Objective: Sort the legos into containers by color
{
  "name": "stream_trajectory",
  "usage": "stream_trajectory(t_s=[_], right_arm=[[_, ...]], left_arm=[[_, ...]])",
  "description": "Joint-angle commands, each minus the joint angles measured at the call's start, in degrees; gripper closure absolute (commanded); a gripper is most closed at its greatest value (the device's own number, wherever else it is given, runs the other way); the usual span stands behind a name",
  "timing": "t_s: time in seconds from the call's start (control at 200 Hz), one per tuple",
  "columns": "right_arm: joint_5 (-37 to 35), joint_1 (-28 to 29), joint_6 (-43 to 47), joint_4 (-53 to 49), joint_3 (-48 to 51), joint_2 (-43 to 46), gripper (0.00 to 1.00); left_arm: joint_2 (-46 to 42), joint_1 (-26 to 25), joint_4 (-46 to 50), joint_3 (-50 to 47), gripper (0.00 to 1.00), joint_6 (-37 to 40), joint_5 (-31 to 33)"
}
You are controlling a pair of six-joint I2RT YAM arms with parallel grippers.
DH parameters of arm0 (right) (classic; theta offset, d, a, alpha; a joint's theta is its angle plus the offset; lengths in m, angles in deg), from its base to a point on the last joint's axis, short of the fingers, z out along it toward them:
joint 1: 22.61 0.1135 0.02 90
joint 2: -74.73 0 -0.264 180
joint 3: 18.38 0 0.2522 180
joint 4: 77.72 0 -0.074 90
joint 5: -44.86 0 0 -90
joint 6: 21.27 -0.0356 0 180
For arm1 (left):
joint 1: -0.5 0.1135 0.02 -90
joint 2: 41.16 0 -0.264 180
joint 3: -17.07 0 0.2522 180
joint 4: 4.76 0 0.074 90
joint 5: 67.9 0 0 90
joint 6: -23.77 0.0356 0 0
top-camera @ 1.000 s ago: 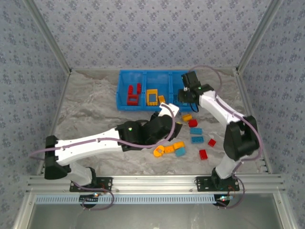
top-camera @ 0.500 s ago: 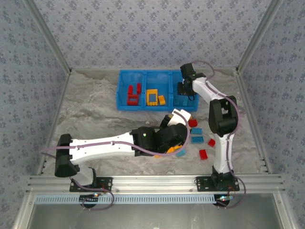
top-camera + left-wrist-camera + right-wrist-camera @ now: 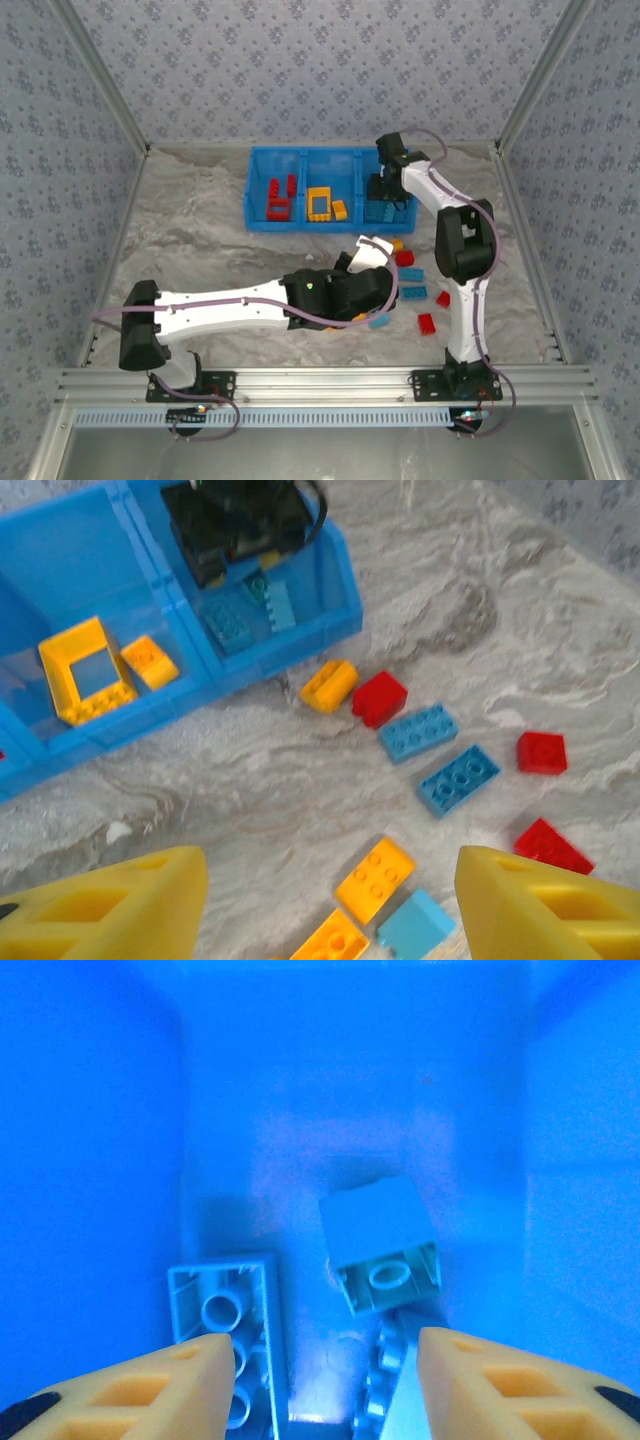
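Left claw: spread wide and pinching nothing. Over the last second I have lowered it a little, and it now hangs well above the loose bricks on the surface.
Nearest bricks: an orange brick lies just beyond the gap between my left fingers. A second orange one and a light blue brick are just beside it.
Farther bricks: two blue bricks, three red ones and one more orange piece lie between those and the bin.
Right claw: a second ago it hung higher, over the bin. Now it reaches down into the right-hand compartment, fingers parted, pinching nothing.
Dropped brick: it is blue and lies tilted on the compartment floor just beyond my right fingertips, close to other blue ones.
Meaning: I judge that blue piece delivered. Red pieces sit in the left compartment and yellow in the middle. At least nine bricks are still on the surface, and the orange one under my left claw looks the likeliest next pick.
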Motion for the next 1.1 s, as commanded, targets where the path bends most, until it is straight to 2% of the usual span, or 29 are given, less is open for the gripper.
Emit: stream_trajectory(t_s=[0.0,0.15,0.24,0.28,0.449,0.579,0.679,0.814,0.959,1.094], right_arm=[[-0.4,1.2,1.0,0.2,1.2,11.5,0.49],[-0.1,4.7,2.1,2.8,13.5,29.3,0.51],[2.7,7.9,2.6,2.8,23.8,42.3,0.51],[4.4,9.6,2.6,2.2,28.2,48.4,0.51],[10.4,21.6,1.0,-3.4,42.9,71.3,0.50],[12.1,30.1,-4.3,-8.6,48.1,83.1,0.51],[12.3,35.4,-7.7,-11.0,49.4,88.5,0.51],[13.0,39.9,-8.4,-13.7,48.2,90.3,0.49],[13.7,41.6,-8.5,-14.4,46.0,90.2,0.47],[13.9,41.6,-8.0,-14.1,46.7,90.3,0.47]], left_arm=[[-3.7,-0.3,3.4,-3.5,0.34,-4.0,-1.5],[-6.8,0.1,4.1,-10.9,0.35,-7.5,-6.2],[-8.3,1.6,3.3,-15.9,0.36,-7.4,-12.9],[-8.8,3.4,1.9,-18.5,0.36,-6.1,-18.4],[-9.2,10.8,-2.6,-25.3,0.34,-2.2,-31.7],[-7.3,14.0,-5.0,-27.1,0.34,1.8,-37.2],[-4.9,14.1,-5.5,-26.6,0.33,3.6,-39.3],[-1.7,13.7,-4.5,-25.6,0.33,4.3,-38.9],[1.8,13.7,-1.4,-23.9,0.32,4.8,-35.0],[4.2,13.6,-4.5,-23.4,0.31,6.3,-36.6]])
